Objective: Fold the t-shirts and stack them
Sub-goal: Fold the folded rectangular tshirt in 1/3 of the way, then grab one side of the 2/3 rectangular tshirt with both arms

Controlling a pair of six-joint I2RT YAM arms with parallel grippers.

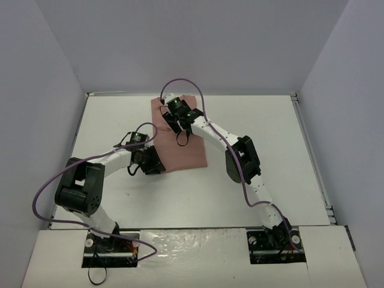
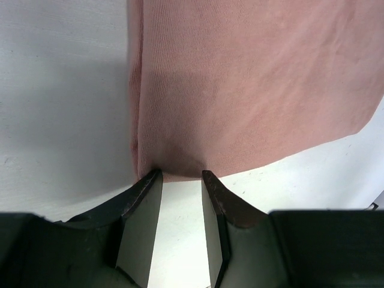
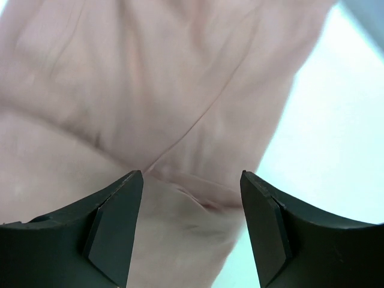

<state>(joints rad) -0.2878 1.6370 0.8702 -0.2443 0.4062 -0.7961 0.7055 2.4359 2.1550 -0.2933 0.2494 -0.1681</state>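
The salmon-pink t-shirt (image 1: 180, 157), folded into a narrow panel, lies flat on the white table (image 1: 114, 120), toward 12 o'clock of its centre. At the shirt's 7 o'clock corner the left gripper (image 2: 181, 174) sets half-open, empty jaws against the hem, seemingly to pinch it. At the 12 o'clock end the right gripper (image 3: 192, 180) hovers wide open over creased cloth, holding nothing.
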